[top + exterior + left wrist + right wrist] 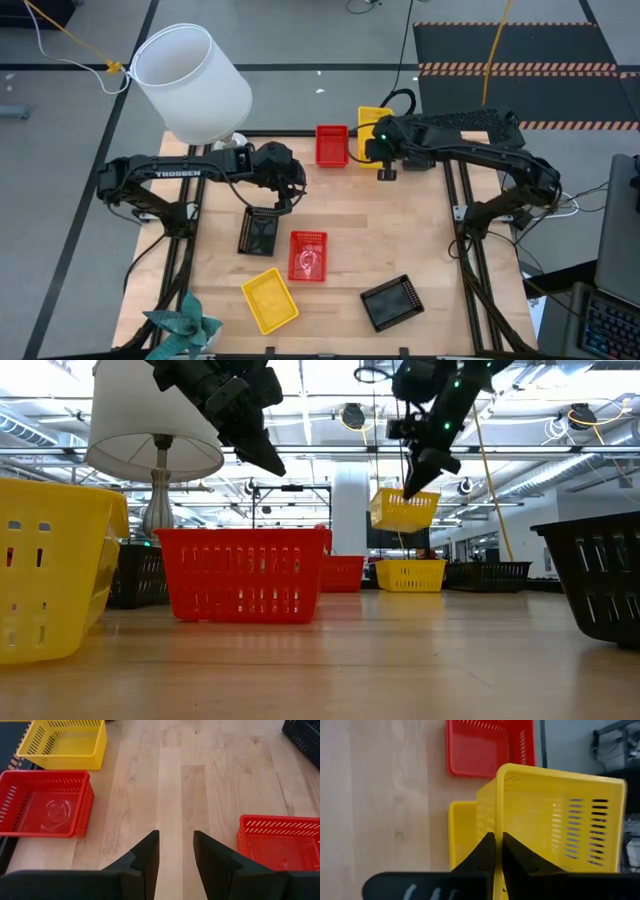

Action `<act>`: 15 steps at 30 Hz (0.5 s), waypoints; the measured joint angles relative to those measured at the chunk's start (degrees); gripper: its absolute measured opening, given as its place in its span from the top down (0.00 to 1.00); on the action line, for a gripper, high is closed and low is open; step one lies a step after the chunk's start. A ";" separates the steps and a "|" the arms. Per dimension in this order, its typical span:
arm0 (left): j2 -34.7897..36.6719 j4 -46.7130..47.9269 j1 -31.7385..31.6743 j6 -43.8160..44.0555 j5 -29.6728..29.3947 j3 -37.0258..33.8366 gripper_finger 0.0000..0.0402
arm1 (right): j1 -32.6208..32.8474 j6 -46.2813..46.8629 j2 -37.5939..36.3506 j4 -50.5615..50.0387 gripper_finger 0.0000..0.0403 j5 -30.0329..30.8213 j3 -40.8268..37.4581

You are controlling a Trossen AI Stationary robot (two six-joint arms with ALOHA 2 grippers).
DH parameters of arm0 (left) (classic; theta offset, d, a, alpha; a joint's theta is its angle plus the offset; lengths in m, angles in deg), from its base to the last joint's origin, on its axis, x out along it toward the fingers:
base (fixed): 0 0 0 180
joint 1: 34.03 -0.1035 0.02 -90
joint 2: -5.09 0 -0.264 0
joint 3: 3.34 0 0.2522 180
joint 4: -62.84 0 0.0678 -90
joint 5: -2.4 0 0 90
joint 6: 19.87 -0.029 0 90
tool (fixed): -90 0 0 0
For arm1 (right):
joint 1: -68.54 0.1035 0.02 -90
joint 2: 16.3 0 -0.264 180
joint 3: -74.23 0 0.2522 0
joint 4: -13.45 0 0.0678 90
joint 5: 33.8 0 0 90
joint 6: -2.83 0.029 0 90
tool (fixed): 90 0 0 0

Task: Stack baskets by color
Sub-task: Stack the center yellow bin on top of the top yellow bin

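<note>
My right gripper is shut on a yellow basket that hangs clear of the table at the far right. Another yellow basket rests on the table just below it. A red basket sits beside them. My left gripper hovers open over bare wood at the table's middle left, touching nothing. A black basket, a red basket, a yellow basket and a second black basket lie nearer the front edge. My right gripper pinches one side wall of the yellow basket at its rim, one finger inside and one outside. The fingers slant down from above. The basket hangs below them, slightly tilted and lifted clear, above the other yellow basket.
A white lampshade stands at the table's far left corner, close behind my left arm. A green plant sits at the near left corner. Bare wood lies in the table's middle and along its right side.
</note>
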State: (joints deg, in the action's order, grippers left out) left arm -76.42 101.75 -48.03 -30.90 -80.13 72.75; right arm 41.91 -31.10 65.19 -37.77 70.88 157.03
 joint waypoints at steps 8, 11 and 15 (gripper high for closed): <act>0.00 0.02 0.00 -0.21 0.01 0.00 0.70 | -1.91 -1.23 5.38 1.15 0.97 -0.01 -0.02; 0.00 0.04 0.01 -0.21 0.00 0.00 0.70 | -2.68 -1.27 6.69 1.48 0.97 -0.02 -0.03; 0.00 0.04 0.02 -0.46 0.00 0.00 0.70 | -3.52 -1.43 7.23 1.75 0.97 -0.05 -0.04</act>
State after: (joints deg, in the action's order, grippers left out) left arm -76.42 101.79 -48.01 -31.36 -80.13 72.75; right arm 38.39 -32.53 72.43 -36.03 70.83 156.99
